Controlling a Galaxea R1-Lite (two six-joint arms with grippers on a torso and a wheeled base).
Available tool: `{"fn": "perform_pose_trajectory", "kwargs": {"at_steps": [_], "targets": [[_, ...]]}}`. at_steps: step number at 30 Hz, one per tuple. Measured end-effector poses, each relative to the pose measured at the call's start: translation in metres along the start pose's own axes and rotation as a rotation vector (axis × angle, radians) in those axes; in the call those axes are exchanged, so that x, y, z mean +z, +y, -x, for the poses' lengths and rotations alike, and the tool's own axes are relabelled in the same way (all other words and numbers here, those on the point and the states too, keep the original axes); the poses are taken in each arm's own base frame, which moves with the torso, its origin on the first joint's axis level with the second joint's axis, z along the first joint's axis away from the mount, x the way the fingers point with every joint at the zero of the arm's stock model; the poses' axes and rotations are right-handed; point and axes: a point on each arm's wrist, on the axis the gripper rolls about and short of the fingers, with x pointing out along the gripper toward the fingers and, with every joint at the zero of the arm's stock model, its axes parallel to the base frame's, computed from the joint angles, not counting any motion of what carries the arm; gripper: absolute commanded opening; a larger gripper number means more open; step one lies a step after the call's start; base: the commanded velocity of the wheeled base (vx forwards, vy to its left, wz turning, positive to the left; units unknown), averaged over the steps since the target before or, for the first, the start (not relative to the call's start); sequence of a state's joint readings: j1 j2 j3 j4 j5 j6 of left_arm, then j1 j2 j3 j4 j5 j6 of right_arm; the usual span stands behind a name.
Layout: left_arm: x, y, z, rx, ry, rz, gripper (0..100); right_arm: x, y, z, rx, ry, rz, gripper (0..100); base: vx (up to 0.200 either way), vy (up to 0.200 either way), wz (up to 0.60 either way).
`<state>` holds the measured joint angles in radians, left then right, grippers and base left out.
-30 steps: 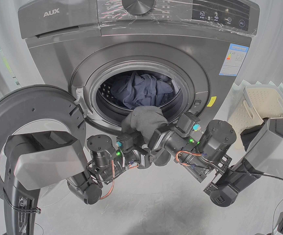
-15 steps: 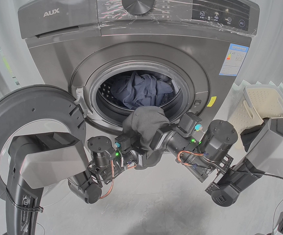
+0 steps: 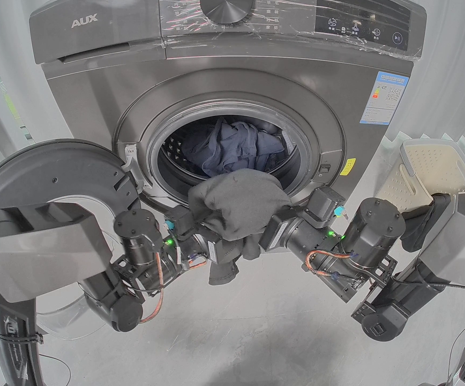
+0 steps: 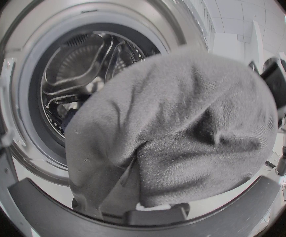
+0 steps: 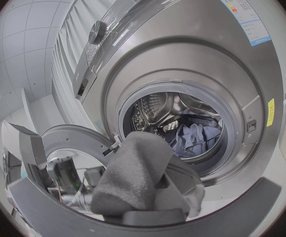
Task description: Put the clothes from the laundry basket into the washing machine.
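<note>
Grey garment: we see a bunched grey garment (image 3: pixel 238 202) draped over the ends of both arms. It is in front of the lower rim of the machine's opening and outside the drum. A loose flap hangs beneath it. We cannot tell whether it touches the rim.
Left gripper: the left gripper (image 3: pixel 223 245) comes in under the garment from the robot's left. The cloth covers it, so we cannot tell whether it is spread or pressed together.
Right gripper: the right gripper (image 3: pixel 267 226) is buried in the same bundle from the other side, and we cannot tell its state either.
Washing machine: the washing machine (image 3: pixel 232 76) has its door (image 3: pixel 50 178) swung open to the left, with the left arm hiding part of the door.
Drum: blue clothes (image 3: pixel 227 146) lie heaped inside, their lower edge hidden behind the grey garment.
Laundry basket: the pale laundry basket (image 3: pixel 436 170) stands right of the machine, its near side cut off by the right arm. We cannot make out much of a dark cloth (image 3: pixel 417 223) at its near edge.
</note>
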<state>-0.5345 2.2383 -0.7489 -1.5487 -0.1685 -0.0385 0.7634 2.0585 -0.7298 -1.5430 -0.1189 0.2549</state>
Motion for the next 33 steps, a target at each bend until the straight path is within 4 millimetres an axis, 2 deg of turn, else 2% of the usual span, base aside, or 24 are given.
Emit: {"fn": "perform_pose_trajectory", "kwargs": {"at_steps": [7, 14, 22, 33], "targets": [[0.034, 0.006, 0.027, 0.021, -0.045, 0.027, 0, 0.004, -0.011, 0.010, -0.031, 0.016, 0.010, 0, 0.000, 0.000, 0.00], [0.051, 0.004, 0.036, 0.020, -0.083, 0.027, 0, 0.001, -0.018, 0.016, -0.054, 0.042, 0.016, 0, 0.000, 0.000, 0.00], [0.064, -0.003, 0.042, 0.002, -0.113, 0.025, 0, -0.007, -0.021, 0.022, -0.064, 0.083, 0.021, 0, 0.000, 0.000, 0.00], [0.070, -0.020, 0.053, -0.039, -0.114, 0.027, 0, -0.020, -0.018, 0.030, -0.058, 0.144, 0.026, 0, 0.000, 0.000, 0.00]]}}
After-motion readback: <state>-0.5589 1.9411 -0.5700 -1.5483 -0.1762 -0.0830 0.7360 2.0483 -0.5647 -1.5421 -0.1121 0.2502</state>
